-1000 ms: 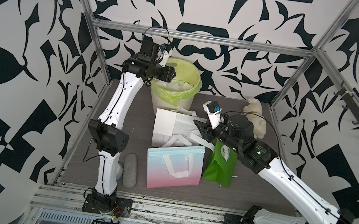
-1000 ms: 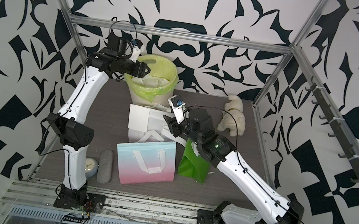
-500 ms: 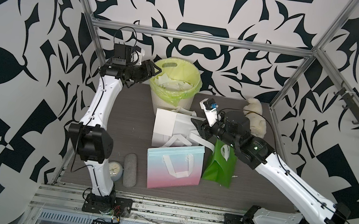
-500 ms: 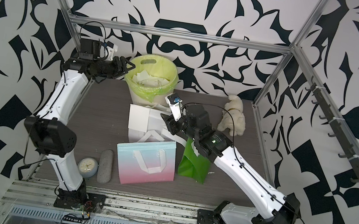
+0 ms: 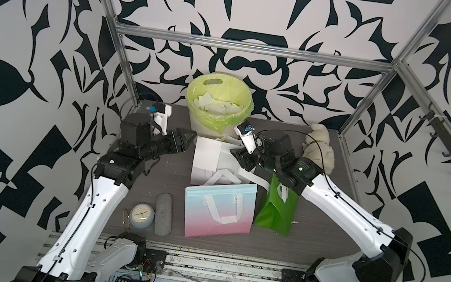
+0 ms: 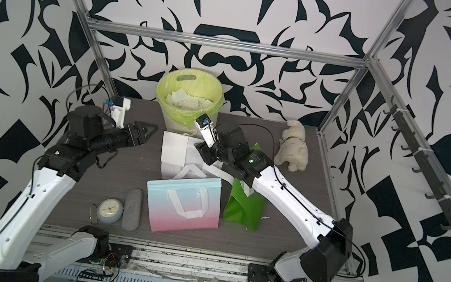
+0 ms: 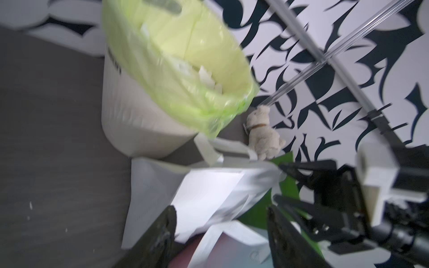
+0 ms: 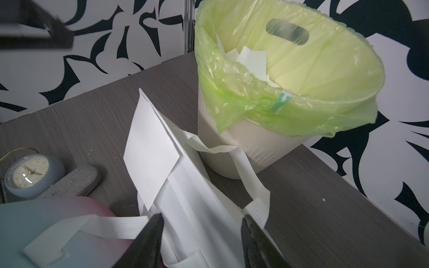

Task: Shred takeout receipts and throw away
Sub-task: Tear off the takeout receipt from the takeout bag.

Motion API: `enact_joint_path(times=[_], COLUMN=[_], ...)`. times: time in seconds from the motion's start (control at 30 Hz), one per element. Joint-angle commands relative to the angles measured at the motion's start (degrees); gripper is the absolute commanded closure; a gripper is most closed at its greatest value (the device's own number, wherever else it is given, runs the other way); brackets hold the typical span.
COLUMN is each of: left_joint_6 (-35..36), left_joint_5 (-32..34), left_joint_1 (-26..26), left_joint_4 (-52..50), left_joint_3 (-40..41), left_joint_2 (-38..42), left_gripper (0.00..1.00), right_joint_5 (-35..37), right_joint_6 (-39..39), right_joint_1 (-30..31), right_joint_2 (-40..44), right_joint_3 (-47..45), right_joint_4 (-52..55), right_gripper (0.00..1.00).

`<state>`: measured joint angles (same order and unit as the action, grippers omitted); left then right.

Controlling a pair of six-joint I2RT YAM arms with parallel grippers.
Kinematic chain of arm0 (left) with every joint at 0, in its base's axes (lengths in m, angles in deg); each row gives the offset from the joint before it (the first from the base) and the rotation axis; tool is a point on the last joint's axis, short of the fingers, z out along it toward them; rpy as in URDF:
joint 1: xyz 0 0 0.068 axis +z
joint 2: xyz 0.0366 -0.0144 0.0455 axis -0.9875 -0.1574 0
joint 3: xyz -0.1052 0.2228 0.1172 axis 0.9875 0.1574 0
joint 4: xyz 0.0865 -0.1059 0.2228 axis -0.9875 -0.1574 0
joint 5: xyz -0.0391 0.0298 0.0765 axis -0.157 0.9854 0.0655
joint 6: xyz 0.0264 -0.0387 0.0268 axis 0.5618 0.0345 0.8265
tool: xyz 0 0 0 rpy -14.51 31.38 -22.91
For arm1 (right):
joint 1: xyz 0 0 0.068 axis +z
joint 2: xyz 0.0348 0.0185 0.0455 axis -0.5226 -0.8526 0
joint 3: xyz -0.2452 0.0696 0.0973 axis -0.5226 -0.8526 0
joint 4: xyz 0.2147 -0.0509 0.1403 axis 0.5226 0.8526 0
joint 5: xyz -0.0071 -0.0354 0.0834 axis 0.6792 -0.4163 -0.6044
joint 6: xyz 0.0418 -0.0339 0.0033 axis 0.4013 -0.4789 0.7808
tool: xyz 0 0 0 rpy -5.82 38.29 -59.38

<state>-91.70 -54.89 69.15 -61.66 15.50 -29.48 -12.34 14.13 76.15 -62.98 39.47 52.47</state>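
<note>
Receipt sheet (image 5: 206, 153) lies on the tote bag (image 5: 201, 176) at six o'clock from the bin (image 5: 197, 120), your left claw (image 5: 189, 141) at its nine, right claw (image 5: 241, 159) at its three, both half-open, empty.

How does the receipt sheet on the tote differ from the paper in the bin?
The receipt sheet is one whole flat rectangle; the scraps are many small torn pieces. The sheet lies on the white tote; the scraps sit piled inside the green-lined bin. Both are plain white paper.
</note>
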Motion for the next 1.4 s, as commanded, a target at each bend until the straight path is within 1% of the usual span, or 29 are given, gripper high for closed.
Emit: enact_joint_path(times=[0.0,0.13,0.3,0.4,0.6,0.8,1.0,1.1,1.23,1.37], left_joint_6=[-1.8,-1.2,1.8,2.0,2.5,2.0,4.5,3.4,0.4,-0.7], left_joint_5=[-0.3,-3.2,-3.5,-4.2,-7.6,-14.5,-15.3,-15.9,-18.5,-19.3], left_joint_1=[-0.5,-0.5,-0.5,-0.5,-0.5,-0.5,-0.5,-0.5,-0.5,-0.5], left_joint_4=[6.0,8.7,13.1,17.1,18.9,25.8,26.8,29.4,29.9,27.0], left_joint_3=[8.1,11.8,15.1,16.7,16.9,18.6,17.6,17.7,17.2,16.7], left_joint_2=[0.8,0.3,-0.7,-1.8,-5.0,-6.2,-8.4,-9.0,-8.1,-4.5], left_gripper=[0.33,0.31,0.28,0.27,0.27,0.27,0.27,0.27,0.29,0.29], right_joint_5=[3.1,7.7,7.8,7.6,7.3,7.6,8.5,8.4,8.8,9.4], right_joint_6=[-3.3,-7.0,-8.7,-9.3,-9.7,-9.7,-9.6,-9.3,-8.9,-8.2], right_joint_1=[0.5,0.6,0.6,0.5,0.5,0.5,0.5,0.5,0.5,0.5], right_joint_2=[-0.8,-2.2,-4.5,-5.9,-7.6,-8.3,-8.2,-8.0,-8.0,-7.9], right_joint_3=[2.9,3.3,5.0,5.8,6.6,6.3,5.4,4.8,4.6,4.0], right_joint_4=[-0.7,-0.7,0.1,0.3,0.4,0.3,-0.4,-1.3,-1.8,-2.8], right_gripper=[0.41,0.36,0.34,0.34,0.36,0.39,0.41,0.41,0.41,0.43])
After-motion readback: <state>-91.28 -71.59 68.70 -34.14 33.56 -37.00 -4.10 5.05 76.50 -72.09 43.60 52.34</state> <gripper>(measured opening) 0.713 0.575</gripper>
